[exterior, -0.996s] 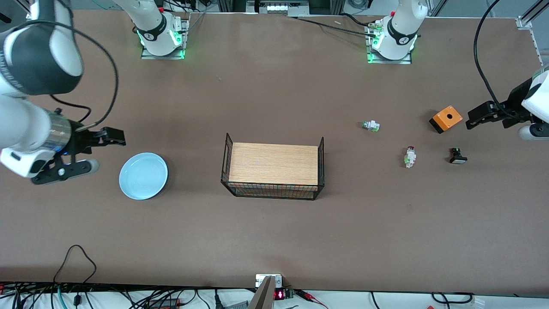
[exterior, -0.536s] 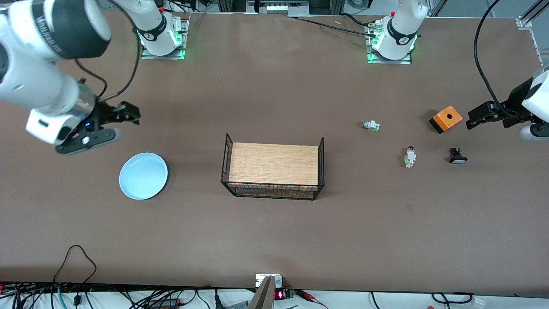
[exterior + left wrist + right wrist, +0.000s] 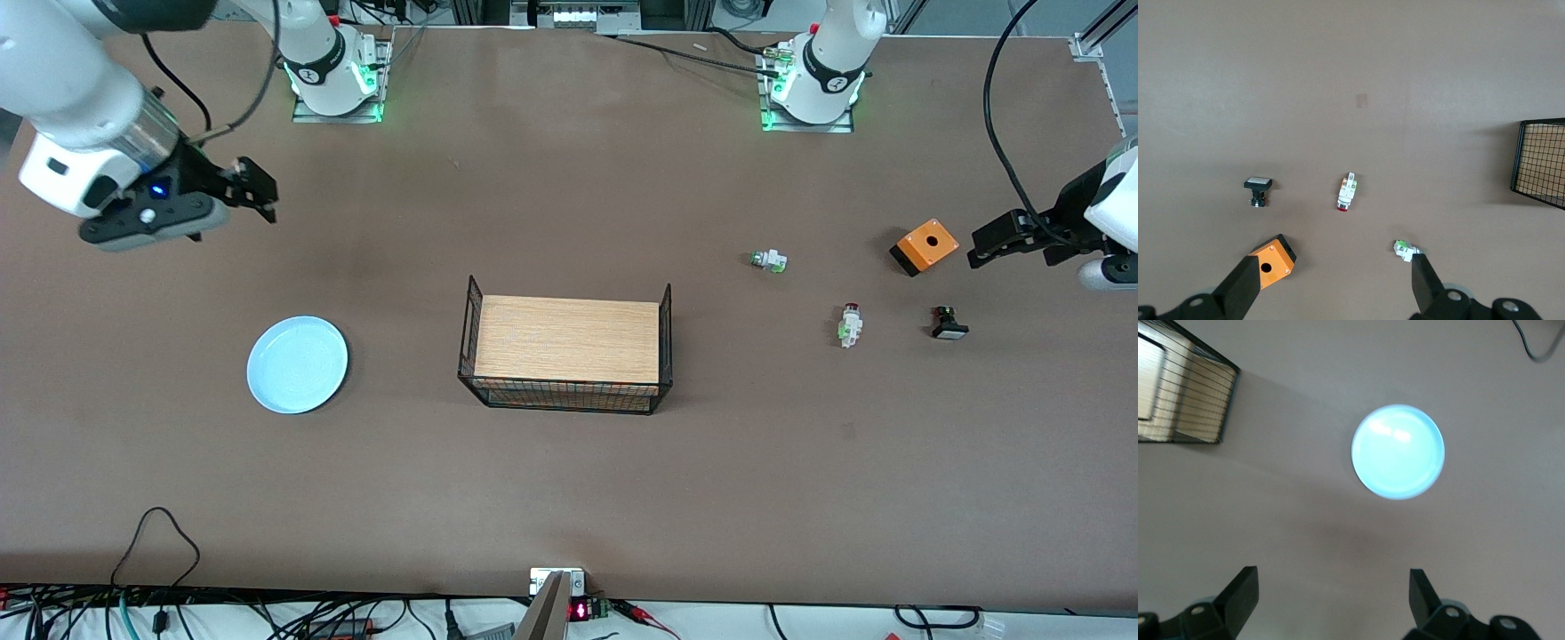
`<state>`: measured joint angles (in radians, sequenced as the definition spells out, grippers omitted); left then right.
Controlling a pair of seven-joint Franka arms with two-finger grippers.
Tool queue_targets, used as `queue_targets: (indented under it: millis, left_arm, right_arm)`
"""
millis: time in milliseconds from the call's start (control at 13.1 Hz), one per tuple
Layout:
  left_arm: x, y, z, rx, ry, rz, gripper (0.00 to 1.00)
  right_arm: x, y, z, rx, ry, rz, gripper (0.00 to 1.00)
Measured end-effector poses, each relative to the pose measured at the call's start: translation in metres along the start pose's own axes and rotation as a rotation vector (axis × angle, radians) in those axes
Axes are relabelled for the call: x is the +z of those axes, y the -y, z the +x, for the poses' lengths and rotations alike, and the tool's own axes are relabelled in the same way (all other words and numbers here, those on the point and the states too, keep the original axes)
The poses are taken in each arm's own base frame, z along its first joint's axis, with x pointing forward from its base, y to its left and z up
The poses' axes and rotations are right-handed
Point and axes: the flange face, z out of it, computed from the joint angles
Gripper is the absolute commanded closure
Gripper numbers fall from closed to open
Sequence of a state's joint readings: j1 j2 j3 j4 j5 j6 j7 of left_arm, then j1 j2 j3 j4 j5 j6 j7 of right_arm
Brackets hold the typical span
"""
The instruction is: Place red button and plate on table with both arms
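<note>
The right gripper [image 3: 258, 190] hangs released and empty over bare tabletop [image 3: 551, 480] at the right arm's end, the plate [image 3: 297, 364] lying flat nearer the front camera. The left gripper [image 3: 980, 249], fingers spread and empty, hovers at the left arm's end just beside an orange box [image 3: 925, 246]. The wire rack [image 3: 566, 347] stands mid-tabletop. The red button [image 3: 850, 324] lies, apparently on its side, between a green-ended switch [image 3: 768, 260] and a black switch [image 3: 949, 323].

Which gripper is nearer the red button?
Left. The left gripper hangs by the orange box, near the red button; the right gripper is up past the plate.
</note>
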<state>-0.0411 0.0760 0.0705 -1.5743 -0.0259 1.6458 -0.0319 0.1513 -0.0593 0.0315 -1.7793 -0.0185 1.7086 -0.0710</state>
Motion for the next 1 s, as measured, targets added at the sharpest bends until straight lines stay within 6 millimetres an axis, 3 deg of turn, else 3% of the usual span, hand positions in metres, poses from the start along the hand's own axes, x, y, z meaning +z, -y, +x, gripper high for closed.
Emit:
queue_targets:
  millis: [230,536,996]
  left_arm:
    - [0.0,-0.001,0.0,0.002,-0.001,0.0,0.0]
    - [-0.001,-0.002,0.0,0.003,-0.001,0.0,0.0]
    - [-0.001,-0.003,-0.001,0.005,-0.002,-0.001,0.0]
  right_arm:
    - [-0.007,-0.02,-0.008,0.039,0.011,-0.002,0.0]
    - [-0.027,-0.019,-0.022,0.043,0.101,0.004,0.0]
    - [-0.023,-0.019,-0.025,0.051,0.167,0.009,0.0]
